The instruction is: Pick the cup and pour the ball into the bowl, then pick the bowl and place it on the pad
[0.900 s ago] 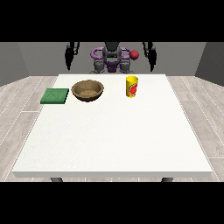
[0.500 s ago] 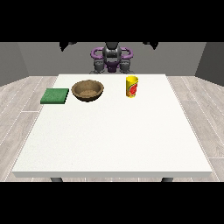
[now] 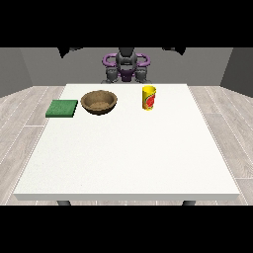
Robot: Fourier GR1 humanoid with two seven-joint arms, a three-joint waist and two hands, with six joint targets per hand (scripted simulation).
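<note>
**Robot's hands raised to the top of the view, cup, bowl and pad untouched on the desk**

A white desk fills most of the front view, with the robot small behind its far edge. Compared with the earlier frames, the arms have risen: about a second ago both hands hung beside the robot's shoulders, and a red ball showed near the hand at the view's right. Now only dark tips remain at the top edge of the scene, one for the hand at the view's left and one for the hand at the view's right. The ball is no longer visible. Whether the fingers are wide, narrow or curled cannot be told.

The things on the desk have not moved. A yellow cup with a red mark stands upright near the far edge, right of centre. A brown wooden bowl sits left of it, well apart. A green pad lies flat just left of the bowl. All three lie well below and apart from both hands.
</note>
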